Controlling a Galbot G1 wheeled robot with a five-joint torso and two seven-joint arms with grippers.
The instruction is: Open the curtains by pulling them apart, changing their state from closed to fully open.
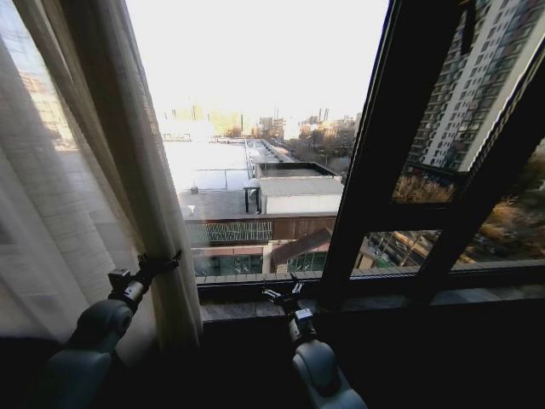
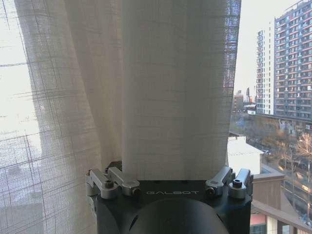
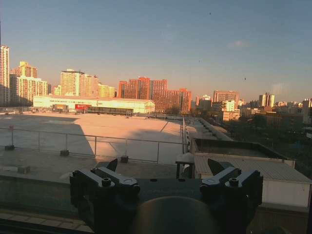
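Sheer curtain (image 2: pixel 175 87) folds between the left gripper (image 2: pixel 170 183) jaws.

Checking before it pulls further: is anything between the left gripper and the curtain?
Nothing visible: the left gripper is already at the gathered curtain, with fabric falling between its fingers. The right gripper hovers open by the window sill.

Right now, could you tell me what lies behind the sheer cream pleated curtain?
Through the sheer cream pleated curtain only bright daylight and faint building outlines show; details behind it are veiled. The left end effector touches its edge.
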